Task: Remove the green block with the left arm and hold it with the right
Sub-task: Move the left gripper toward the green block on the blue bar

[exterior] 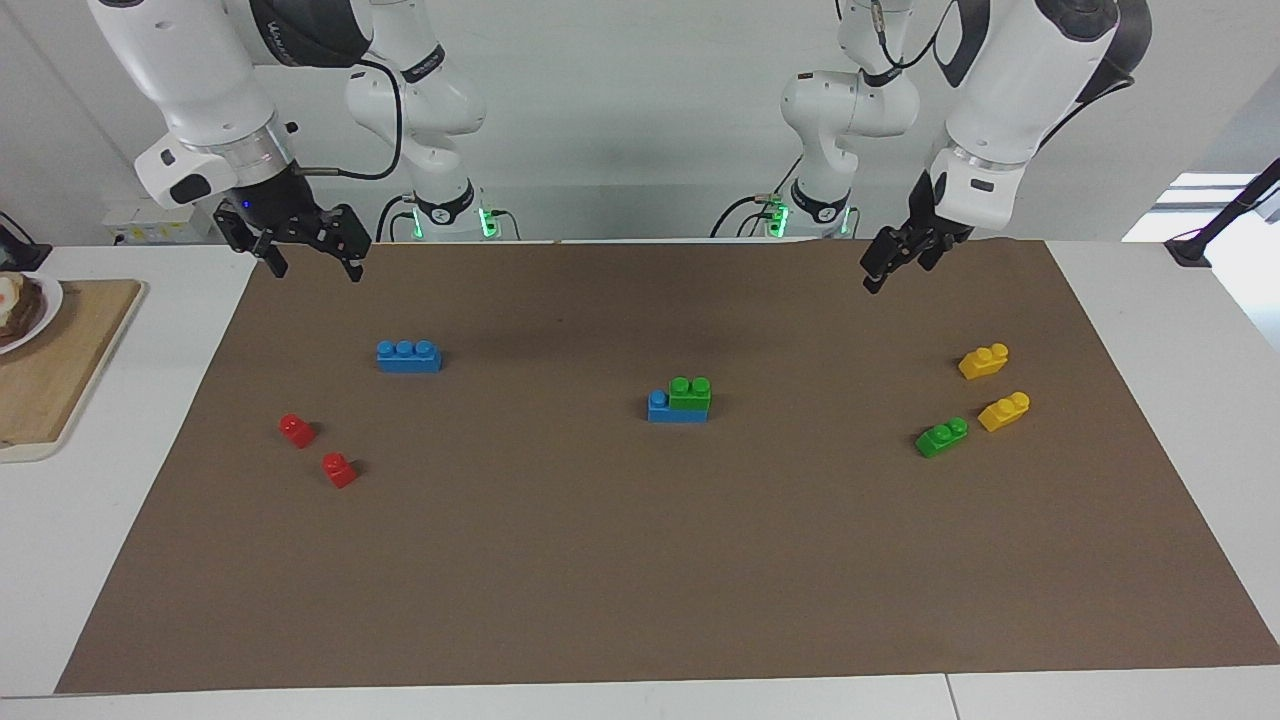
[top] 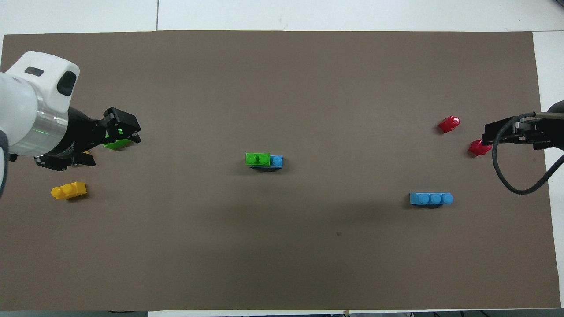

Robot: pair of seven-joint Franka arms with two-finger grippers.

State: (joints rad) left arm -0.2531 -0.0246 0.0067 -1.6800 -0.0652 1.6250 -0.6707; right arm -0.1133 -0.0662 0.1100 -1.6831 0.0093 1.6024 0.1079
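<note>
On our brown worktop (exterior: 600, 560) the light, stiff green block (exterior: 690, 392) sits on a blue brick (exterior: 660, 406); we would pinch its smooth sides, both the left claw (exterior: 897, 262) and the right claw (exterior: 312, 262) being open and empty.

loose green brick (top: 115, 143) half-covered overhead

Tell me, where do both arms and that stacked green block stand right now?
Left gripper open, up in the air, empty. Right gripper open, waiting. Green block sits on blue block, mid-mat, untouched. Nothing in the way.
</note>
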